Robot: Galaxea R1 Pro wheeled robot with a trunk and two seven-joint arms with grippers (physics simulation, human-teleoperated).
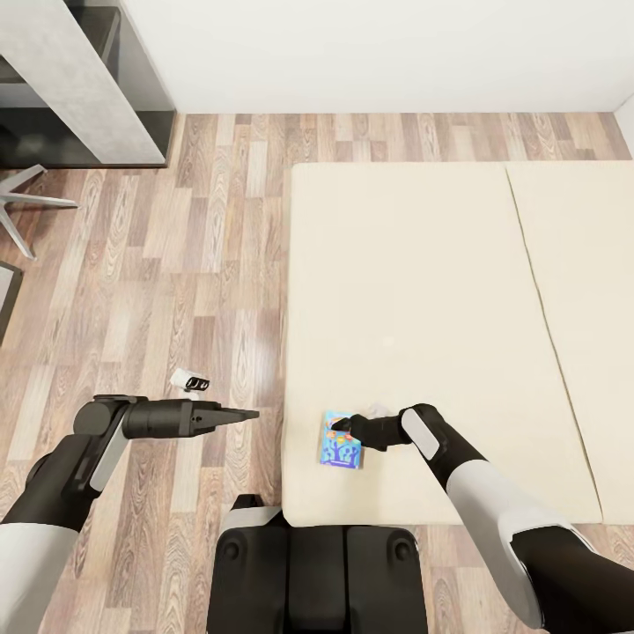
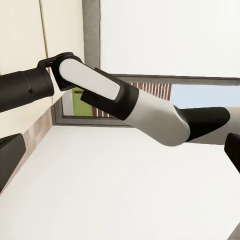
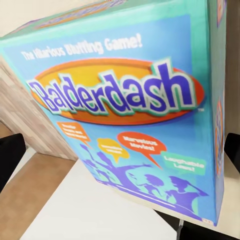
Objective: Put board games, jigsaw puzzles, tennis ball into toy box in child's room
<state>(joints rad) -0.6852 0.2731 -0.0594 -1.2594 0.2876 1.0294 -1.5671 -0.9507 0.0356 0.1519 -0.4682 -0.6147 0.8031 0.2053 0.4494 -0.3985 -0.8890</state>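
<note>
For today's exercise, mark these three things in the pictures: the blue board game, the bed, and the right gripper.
blue board game [image 3: 125, 95], right wrist view, on the printed title on its lid.
bed [image 1: 414, 291], head view, on the bare beige mattress.
right gripper [image 1: 342, 426], head view, between its fingertips at the game's edge.

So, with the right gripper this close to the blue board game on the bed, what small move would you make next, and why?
Probably keep the right gripper closed on the blue board game and lift it a little. In the head view its tip sits at the box's upper edge near the corner of the bed, and the right wrist view shows the fingers spread on either side of the lid, holding the box between them.
</note>
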